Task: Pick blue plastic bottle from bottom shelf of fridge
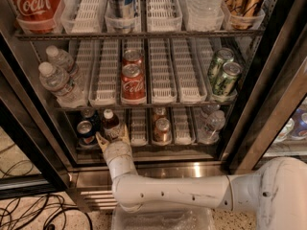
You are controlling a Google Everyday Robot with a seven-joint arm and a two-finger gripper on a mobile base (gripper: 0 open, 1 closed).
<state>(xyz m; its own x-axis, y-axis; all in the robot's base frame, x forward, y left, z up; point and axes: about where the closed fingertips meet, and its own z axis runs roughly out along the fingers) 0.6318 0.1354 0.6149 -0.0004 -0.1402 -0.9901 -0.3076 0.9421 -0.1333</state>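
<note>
Dim down on the bottom shelf [158, 148], the blue plastic bottle's [110, 120] label is hidden behind the gripper [113, 137]. Only white cap and dark liquid show, at 8 o'clock in the fridge [192, 169], soda can [85, 131] at its 9. Fingers spread, flanking it; contact unclear. The arm [177, 191] reaches in from 4 o'clock, wrist bent upward.

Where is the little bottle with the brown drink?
In the camera view the bottle stands on the bottom shelf, left side, just right of the blue can, with the gripper open around it.
</note>
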